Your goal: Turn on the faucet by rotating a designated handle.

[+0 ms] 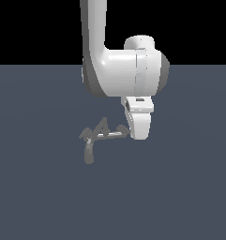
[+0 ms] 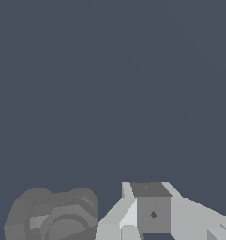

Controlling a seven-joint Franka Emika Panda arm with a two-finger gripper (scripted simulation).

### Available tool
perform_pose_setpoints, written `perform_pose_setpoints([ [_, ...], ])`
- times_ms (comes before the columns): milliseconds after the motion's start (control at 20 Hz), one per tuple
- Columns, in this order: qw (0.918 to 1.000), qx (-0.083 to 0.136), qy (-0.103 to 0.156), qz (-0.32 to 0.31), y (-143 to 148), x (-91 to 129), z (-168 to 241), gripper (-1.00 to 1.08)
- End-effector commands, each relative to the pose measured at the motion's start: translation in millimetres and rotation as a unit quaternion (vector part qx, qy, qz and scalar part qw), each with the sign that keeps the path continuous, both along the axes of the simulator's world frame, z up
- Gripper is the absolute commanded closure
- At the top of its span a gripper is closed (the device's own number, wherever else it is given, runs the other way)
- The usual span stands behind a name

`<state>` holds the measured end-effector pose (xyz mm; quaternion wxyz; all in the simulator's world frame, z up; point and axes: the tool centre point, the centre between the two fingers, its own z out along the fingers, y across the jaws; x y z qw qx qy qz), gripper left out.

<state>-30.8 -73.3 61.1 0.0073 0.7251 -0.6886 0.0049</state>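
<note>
The faucet (image 1: 96, 136) is a small dull-grey fixture on the dark floor, with an A-shaped peak and a stubby spout (image 1: 89, 153) pointing toward the camera. Its handle (image 1: 109, 136), a thin pale rod, runs toward the exterior view's right, and its darker end meets the white hand. My gripper (image 1: 139, 136) hangs at that end of the rod, its fingers hidden behind the hand's body. In the wrist view a lumpy grey faucet part (image 2: 53, 218) sits beside a blocky grey finger (image 2: 153, 214). Contact with the handle cannot be made out.
The white arm (image 1: 124, 70) comes down from above, right behind the faucet. A flat dark blue-grey floor (image 1: 180, 197) spreads all around, with no other objects on it.
</note>
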Motion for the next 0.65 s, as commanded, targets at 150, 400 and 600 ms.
perform_pose_setpoints([
  [150, 0.9999, 0.002, 0.000, 0.010, 21, 9, 0, 1.08],
  [400, 0.9996, 0.007, -0.001, 0.028, 54, 23, 0, 1.08],
  [600, 0.9993, 0.009, -0.001, 0.037, 73, 30, 0, 1.08],
])
